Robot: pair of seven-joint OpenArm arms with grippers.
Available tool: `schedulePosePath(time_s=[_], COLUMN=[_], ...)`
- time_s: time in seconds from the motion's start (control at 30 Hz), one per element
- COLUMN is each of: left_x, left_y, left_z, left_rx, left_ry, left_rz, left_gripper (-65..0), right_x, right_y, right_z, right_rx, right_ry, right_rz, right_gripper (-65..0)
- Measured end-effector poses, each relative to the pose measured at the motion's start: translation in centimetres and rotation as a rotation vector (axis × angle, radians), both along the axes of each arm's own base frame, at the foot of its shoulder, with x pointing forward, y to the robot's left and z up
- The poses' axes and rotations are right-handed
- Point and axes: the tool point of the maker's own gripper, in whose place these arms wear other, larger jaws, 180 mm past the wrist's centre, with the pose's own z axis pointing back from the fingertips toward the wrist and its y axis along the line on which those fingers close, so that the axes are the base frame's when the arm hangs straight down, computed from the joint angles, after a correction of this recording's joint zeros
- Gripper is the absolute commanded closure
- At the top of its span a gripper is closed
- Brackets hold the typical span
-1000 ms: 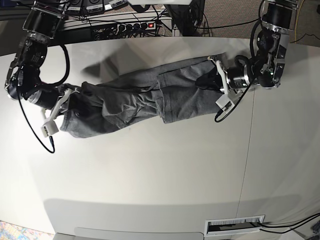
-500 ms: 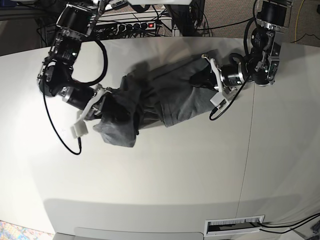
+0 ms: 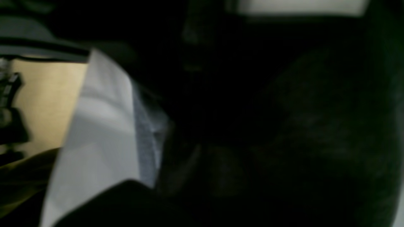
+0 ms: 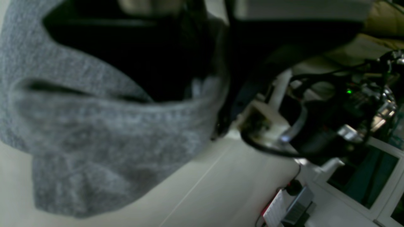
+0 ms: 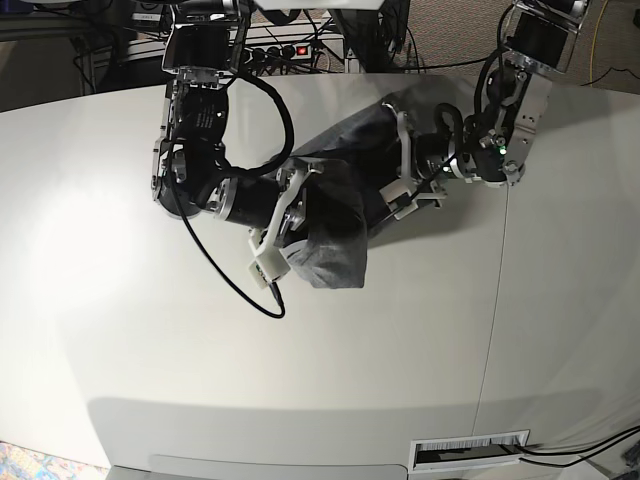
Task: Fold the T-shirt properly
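Now we see the T-shirt (image 5: 335,215) bunched between both grippers at the table's (image 5: 400,350) far middle. The right gripper (image 5: 297,205) is clamped on its near end; the left gripper (image 5: 405,175) is shut on the far end. The cloth lies short across them. The right wrist view shows a hem (image 4: 126,116); the left wrist view is dark.

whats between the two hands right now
In the base view, only the bunched T-shirt fills the stretch between the right hand and left hand.
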Motion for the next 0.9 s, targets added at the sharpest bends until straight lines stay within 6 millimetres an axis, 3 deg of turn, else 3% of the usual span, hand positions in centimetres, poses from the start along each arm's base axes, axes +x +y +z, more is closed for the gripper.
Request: schedulePosePath(time_s=[0.13,0.33,0.4,0.5,0.67,0.9], left_x=[1.7,2.7,3.1,2.7,2.0,1.6], left_y=[3.5,6.0,8.0,10.4,10.7,13.3], left_z=[1.6,7.6,8.2,7.5,5.8,2.1], left_rx=[0.082,-0.031,-0.014,0.018,-0.034,0.017], left_ry=[-0.072,-0.108,-0.128,-0.11,-0.157,-0.181], left_rz=[0.037,0.079,0.124,0.192,0.274,0.351], left_gripper=[0.0,0.0,0.0,0.0,0.0,0.0], right_x=[0.1,0.7,0.7,0.7,0.6,0.4], right_y=[0.0,-0.3,-0.3,-0.3,0.7,2.2], right_z=[0.0,-0.1,-0.2,-0.1,0.7,1.4], right_rx=[-0.003,-0.016,-0.019,-0.015,0.036,0.082], right_ry=[-0.001,-0.019,-0.018,-0.019,-0.02,-0.019], right_rz=[-0.003,-0.035,-0.034,-0.035,-0.03,-0.02], right_gripper=[0.0,0.0,0.0,0.0,0.0,0.0])
